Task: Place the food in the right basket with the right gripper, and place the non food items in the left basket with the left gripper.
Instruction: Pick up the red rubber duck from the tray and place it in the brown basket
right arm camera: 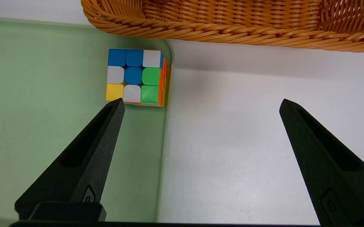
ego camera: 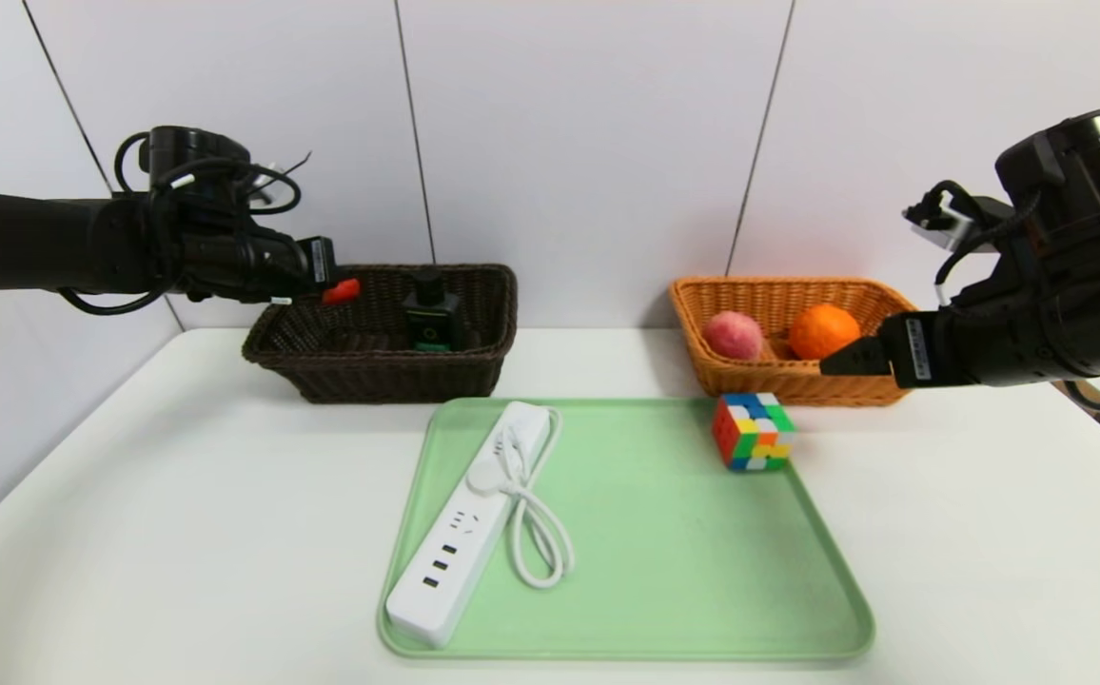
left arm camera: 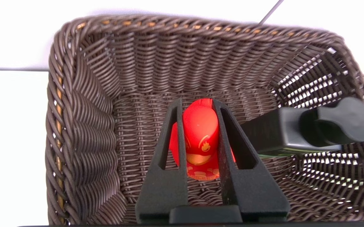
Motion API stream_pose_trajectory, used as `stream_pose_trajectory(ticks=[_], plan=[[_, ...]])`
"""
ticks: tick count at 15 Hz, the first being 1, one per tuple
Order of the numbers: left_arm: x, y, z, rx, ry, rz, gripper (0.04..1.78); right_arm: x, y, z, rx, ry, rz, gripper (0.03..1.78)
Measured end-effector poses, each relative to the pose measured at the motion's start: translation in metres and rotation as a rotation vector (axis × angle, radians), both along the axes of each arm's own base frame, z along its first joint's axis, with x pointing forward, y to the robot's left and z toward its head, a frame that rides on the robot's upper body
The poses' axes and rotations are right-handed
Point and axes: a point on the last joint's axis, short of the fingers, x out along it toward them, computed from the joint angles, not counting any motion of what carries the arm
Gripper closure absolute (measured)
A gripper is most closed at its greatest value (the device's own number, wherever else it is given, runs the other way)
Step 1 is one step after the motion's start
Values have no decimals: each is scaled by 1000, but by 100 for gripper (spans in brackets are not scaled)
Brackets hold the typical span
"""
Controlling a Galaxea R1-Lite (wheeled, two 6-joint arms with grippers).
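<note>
1. Head view shows you the biggest thing first: the green tray (ego camera: 664, 571) in the middle of the white table (ego camera: 131, 533), with both baskets behind it.
2. Your left basket (ego camera: 369, 366), dark wicker, already holds a black item (ego camera: 432, 314) leaning on its far-right side. Your right basket (ego camera: 797, 385), orange wicker, holds a peach (ego camera: 734, 335) and an orange (ego camera: 823, 330), so the food looks sorted.
3. On the tray you have two non-food items left: a white power strip (ego camera: 469, 533) with its coiled cord, and a puzzle cube (ego camera: 752, 432) at the tray's far right corner, just in front of the right basket.
4. Your left gripper (left arm camera: 200, 135) hangs over the left basket, fingers clamped on a small red object (left arm camera: 201, 126); judging by that, release is the step in hand.
5. Your right gripper (right arm camera: 201, 104) hovers near the right basket and the cube, fingers spread wide, holding nothing.
</note>
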Motion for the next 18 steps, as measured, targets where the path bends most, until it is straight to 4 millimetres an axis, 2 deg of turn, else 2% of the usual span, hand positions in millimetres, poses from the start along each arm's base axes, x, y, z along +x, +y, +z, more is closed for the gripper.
stream_pose_trajectory(ticks=[5, 10, 12, 15, 18], plan=[[9, -1, -17, 4, 40, 0, 150, 0, 0, 0, 1, -1, 0, 11], [14, -1, -25, 12, 55, -4, 151, -2, -1, 1, 4, -4, -4, 11], [15, -1, -23, 10, 44, -4, 151, -3, -1, 2, 4, -4, -4, 11], [10, -1, -9, 7, -5, -4, 151, -4, -1, 2, 5, -6, -4, 11], [9, -1, -7, 10, -8, -4, 107, -4, -1, 3, 7, -8, -1, 11]])
